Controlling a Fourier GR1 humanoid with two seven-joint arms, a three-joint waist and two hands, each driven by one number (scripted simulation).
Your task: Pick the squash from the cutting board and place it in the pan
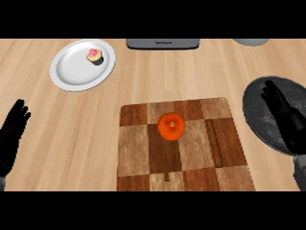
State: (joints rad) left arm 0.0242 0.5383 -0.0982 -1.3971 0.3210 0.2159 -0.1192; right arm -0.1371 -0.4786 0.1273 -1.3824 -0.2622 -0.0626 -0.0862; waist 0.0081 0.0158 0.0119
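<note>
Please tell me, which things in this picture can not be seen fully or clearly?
- Pan, head view: the right hand covers much of it; the handle cannot be made out.
- Grey appliance and grey object: cut off at the top edge.
- Item on the white plate: small, but looks like a cupcake.
- Left hand: cut off at the left edge.

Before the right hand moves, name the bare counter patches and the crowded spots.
Bare wood lies between the plate and the cutting board, and between the left hand and the board. Crowded: the right hand hovers over the pan, close beside the board; the squash sits mid-board.
</note>
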